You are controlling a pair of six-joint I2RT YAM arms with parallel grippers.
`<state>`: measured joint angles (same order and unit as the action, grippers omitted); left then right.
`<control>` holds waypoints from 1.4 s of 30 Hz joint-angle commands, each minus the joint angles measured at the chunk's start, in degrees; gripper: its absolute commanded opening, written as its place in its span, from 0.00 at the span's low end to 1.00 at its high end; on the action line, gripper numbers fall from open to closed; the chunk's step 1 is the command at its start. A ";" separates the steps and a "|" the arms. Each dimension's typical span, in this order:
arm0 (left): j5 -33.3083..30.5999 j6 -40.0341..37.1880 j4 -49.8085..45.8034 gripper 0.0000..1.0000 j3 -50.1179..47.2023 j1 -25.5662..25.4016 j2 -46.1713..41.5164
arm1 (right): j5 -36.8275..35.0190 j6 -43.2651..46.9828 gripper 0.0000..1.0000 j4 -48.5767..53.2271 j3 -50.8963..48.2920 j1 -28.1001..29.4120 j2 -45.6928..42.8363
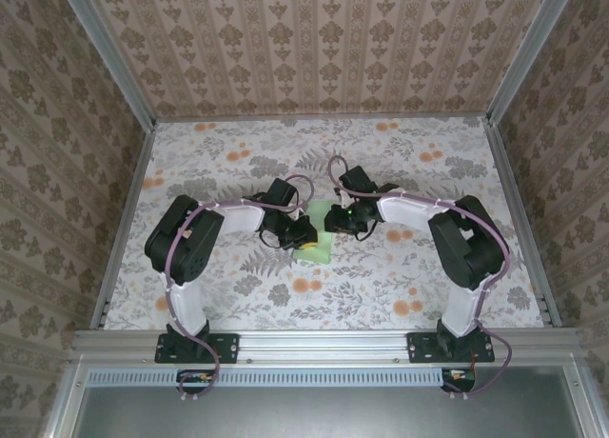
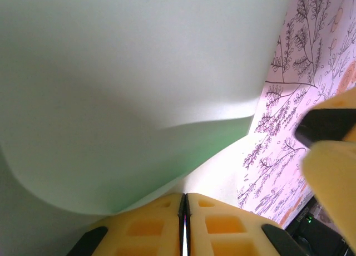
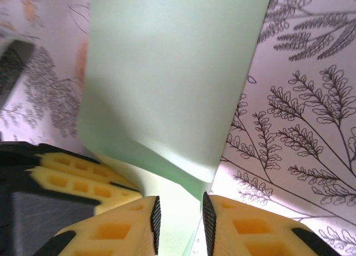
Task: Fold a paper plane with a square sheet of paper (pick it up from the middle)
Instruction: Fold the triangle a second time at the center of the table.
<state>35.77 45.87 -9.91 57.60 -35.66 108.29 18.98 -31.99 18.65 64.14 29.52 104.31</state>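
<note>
Around your work you have only the floral tablecloth (image 1: 400, 276), patterned walls (image 1: 314, 48) on three sides, and the metal rail (image 1: 324, 341) at 6 o'clock where both arms are bolted. The one thing crowding the job is the grippers themselves: in the top view they meet nose to nose at the middle of the table and cover much of the square sheet of paper (image 1: 314, 250).

Your left gripper (image 1: 306, 236) sits at the sheet's 8 o'clock side and your right gripper (image 1: 333, 219) at its 1 o'clock side, the two just beside each other. In the right wrist view the left arm's yellow fingers (image 3: 78, 175) intrude at 8 o'clock, close against the paper.

The sheet lies at the table's centre, partly folded. From the right wrist it runs as a band from 6 to 12 o'clock, with a crease near the fingers. From the left wrist one flap curls up off the cloth. From above, its visible part seems to run roughly 1 to 7 o'clock, though you cannot tell its full outline.

Your left jaws are almost closed, at the sheet's edge. Your right jaws stand narrowly apart, with the paper passing between them.
</note>
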 commanded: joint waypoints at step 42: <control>-4.73 -5.16 -6.68 0.11 5.35 0.39 3.80 | -4.45 6.42 0.05 6.74 0.46 1.68 11.35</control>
<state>33.06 42.48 -13.28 62.37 -35.48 110.39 21.17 -27.51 21.02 66.46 31.03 110.65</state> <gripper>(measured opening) 0.109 0.064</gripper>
